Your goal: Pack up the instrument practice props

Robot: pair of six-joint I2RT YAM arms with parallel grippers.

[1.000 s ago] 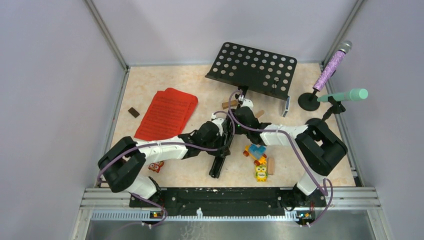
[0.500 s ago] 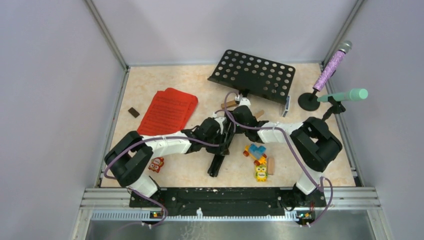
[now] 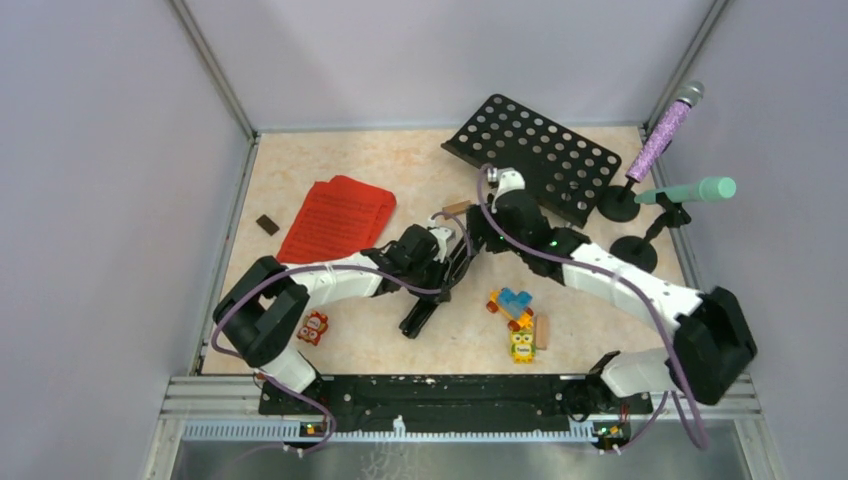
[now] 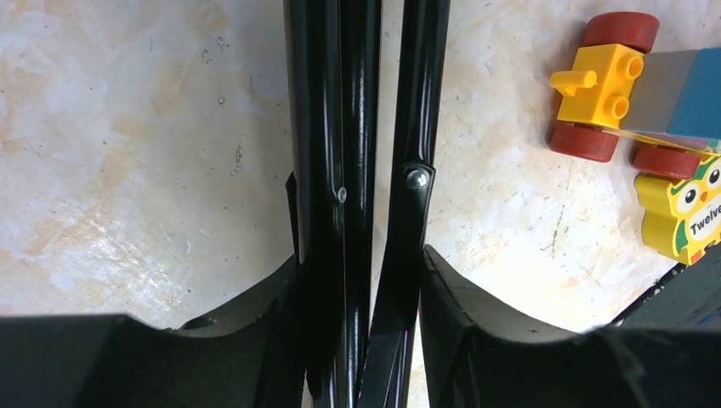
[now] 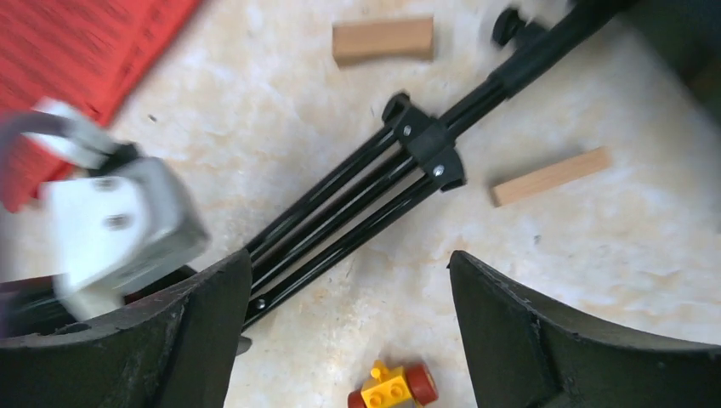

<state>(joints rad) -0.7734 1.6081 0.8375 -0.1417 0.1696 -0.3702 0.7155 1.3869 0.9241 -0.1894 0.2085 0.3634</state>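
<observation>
Nothing looks packed yet: left hand point(image 4: 359, 272) clamps the folded tripod legs point(image 4: 340, 127) of the music rack point(image 3: 545, 155), right hand point(image 5: 349, 259) hangs wide, empty (red pages point(image 3: 335, 225) and microphones point(image 3: 660, 135) wait).

Left arm point(image 5: 110, 229) blurred; red sheet-music pages point(image 5: 76, 59) edge-cropped.

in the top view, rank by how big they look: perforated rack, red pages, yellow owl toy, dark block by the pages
1. perforated rack (seems raised nearer the camera, so its lead over the pages is unsure)
2. red pages
3. yellow owl toy
4. dark block
</observation>
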